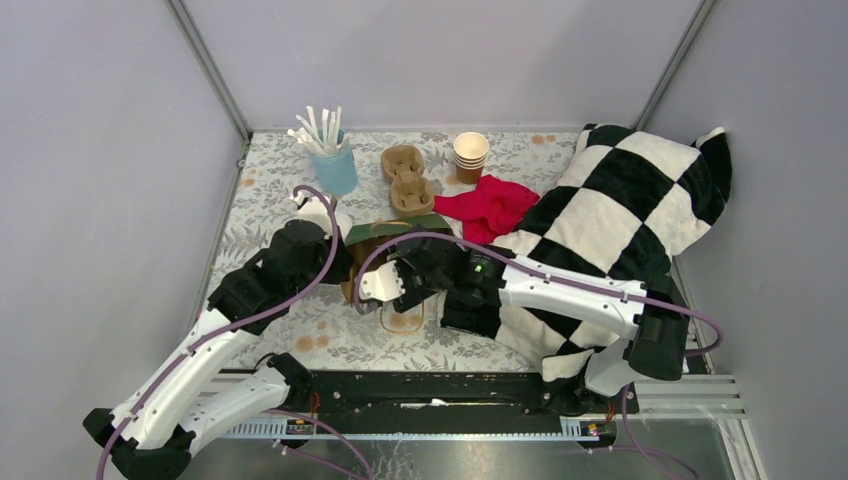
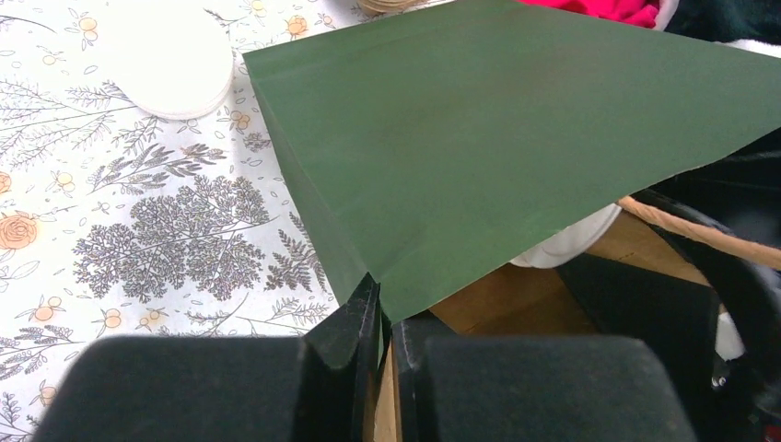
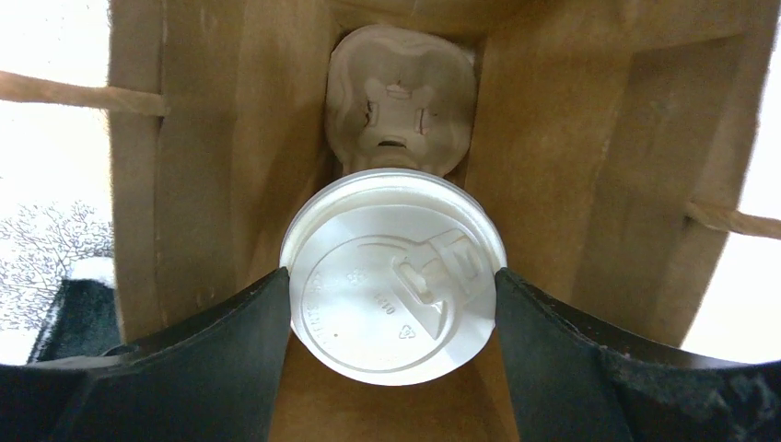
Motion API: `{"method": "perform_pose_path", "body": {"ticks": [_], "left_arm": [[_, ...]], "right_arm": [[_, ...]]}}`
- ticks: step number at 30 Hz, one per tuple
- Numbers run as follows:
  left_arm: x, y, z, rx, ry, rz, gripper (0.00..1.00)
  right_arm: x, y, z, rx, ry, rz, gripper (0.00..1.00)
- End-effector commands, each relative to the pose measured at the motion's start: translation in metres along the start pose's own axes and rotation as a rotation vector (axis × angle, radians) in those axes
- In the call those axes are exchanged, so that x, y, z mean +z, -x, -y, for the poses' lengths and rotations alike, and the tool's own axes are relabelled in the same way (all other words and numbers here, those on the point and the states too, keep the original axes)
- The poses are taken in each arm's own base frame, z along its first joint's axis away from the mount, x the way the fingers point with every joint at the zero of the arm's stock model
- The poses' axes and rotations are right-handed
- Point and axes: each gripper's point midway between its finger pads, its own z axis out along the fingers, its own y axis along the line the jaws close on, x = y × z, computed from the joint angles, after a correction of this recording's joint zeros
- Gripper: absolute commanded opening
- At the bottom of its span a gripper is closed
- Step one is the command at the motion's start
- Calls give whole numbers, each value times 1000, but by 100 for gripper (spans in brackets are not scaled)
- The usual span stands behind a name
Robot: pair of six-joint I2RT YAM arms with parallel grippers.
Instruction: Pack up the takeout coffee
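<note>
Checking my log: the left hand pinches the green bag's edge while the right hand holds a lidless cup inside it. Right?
No: the cup in the right hand wears a white lid, per the right wrist view. The left hand does pinch the green bag at its edge.

Left fingers (image 2: 343, 354) pinched; right fingers (image 3: 230, 354) clamped.

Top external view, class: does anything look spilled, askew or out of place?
Brownish blotches mark the floral tablecloth near its front edge, but they are printed flowers, not spills. A large black-and-white checked cushion sprawls across the right side, odd for a coffee-packing setup.
</note>
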Motion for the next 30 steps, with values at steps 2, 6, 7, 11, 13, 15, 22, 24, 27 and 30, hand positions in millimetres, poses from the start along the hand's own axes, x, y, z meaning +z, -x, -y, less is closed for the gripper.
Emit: {"method": "perform_pose_path", "body": {"ticks": [2, 6, 7, 11, 13, 15, 22, 24, 27, 30], "left_arm": [[-3, -4, 5, 30, -34, -25, 9], [-8, 0, 0, 43, -15, -11, 9], [-9, 2, 1, 47, -19, -6, 9], [-14, 6, 8, 73, -60, -2, 8], [-16, 4, 16, 105, -113, -20, 8], [-20, 1, 26, 121, -174, -38, 8], [-38, -4, 37, 162, -269, -66, 7], [-39, -9, 37, 168, -275, -93, 7], [-42, -12, 35, 175, -278, -99, 6], [-42, -14, 34, 177, -275, -93, 6]], "right_arm": [[10, -14, 13, -37, -17, -45, 56], [12, -21, 13, -34, 8, -42, 56], [12, -22, 11, -39, 17, -40, 56], [16, -23, 9, -46, 44, -37, 57], [21, -17, 11, -50, 50, -15, 57], [25, -9, 16, -52, 54, 7, 57], [10, -20, 17, -19, 48, -9, 57], [4, -23, 13, -50, 55, -7, 57], [-1, -24, 16, -72, 36, -9, 57], [8, -30, 12, -77, 50, -21, 57]]}}
